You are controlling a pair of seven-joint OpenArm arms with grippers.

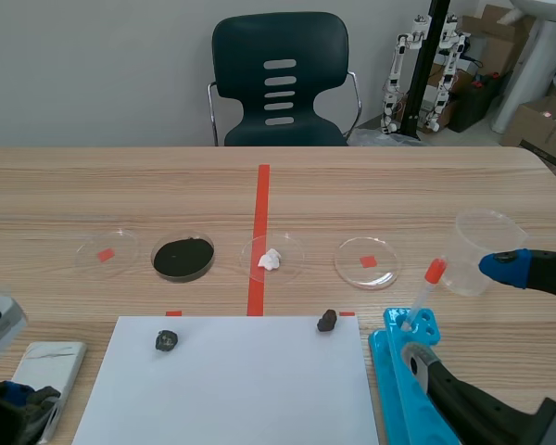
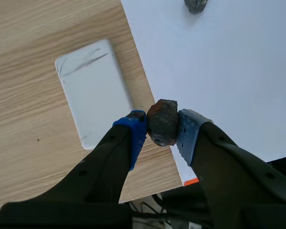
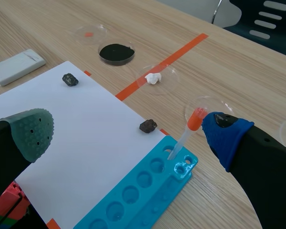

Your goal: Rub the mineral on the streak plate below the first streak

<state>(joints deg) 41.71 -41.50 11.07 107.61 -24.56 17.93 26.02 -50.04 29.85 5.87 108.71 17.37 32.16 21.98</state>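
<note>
The light wood-grain tabletop (image 1: 74,185) is crossed by an orange-red tape line. At the left, the left pincer (image 2: 162,130) is found clenched on the mineral (image 2: 162,122). This dark brownish lump is pressed between both blue pads and held over the left edge of a white paper sheet (image 1: 232,389). Just beside that edge, the white streak plate (image 2: 93,90) is laid flat on the wood. A thin grey streak (image 2: 83,62) is marked near its far end. One dark stone (image 1: 166,341) is recorded on the sheet's far left part, and a second stone (image 1: 327,321) at its far right edge.

Beyond the sheet, four dishes are set in a row:
- a clear dish (image 1: 107,253)
- a black-powder dish (image 1: 183,257)
- a white-lump dish (image 1: 271,260) on the tape line
- another clear dish (image 1: 368,262)

At the right, an orange-capped dropper (image 1: 426,287) is stood in a blue well tray (image 1: 394,371), near a clear plastic cup (image 1: 486,239). The right pincer (image 3: 129,134) is released, its pads held wide apart.

Behind the tabletop, a dark green chair (image 1: 280,82) is placed before a grey wall. Cardboard boxes (image 1: 542,125) are stacked at the far right.
</note>
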